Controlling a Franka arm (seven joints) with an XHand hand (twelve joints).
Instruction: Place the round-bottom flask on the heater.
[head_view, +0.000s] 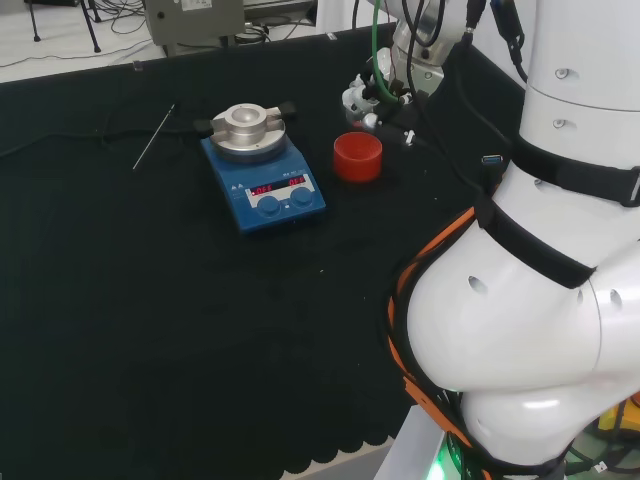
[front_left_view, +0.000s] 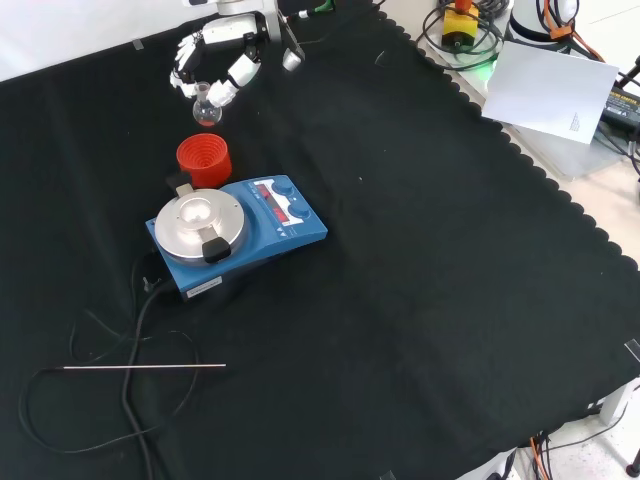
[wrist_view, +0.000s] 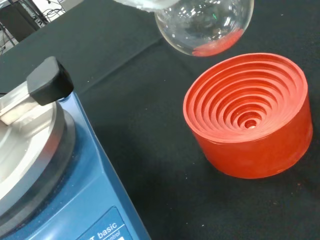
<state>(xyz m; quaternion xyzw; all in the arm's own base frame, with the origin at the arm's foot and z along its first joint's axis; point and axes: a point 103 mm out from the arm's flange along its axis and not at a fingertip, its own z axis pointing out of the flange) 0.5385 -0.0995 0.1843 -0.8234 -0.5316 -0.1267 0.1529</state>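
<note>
The hand (front_left_view: 222, 60) holds the round-bottom flask (front_left_view: 206, 110) by its neck, up in the air. In the front view the heater (front_left_view: 236, 234) sits at about 5 o'clock from it (past the red stand (front_left_view: 204, 160)). Best to carry it level over the silver top, then go down slowly.

Clear round flask (wrist_view: 202, 22) up in air, above red ring stand (wrist_view: 250, 122). Stand empty, sits on black desk (wrist_view: 125, 75). Blue heater (wrist_view: 50, 185) with silver top close by

White arm links (head_view: 560, 250) with black bands, orange cables; black-and-white hand (front_left_view: 222, 55).
</note>
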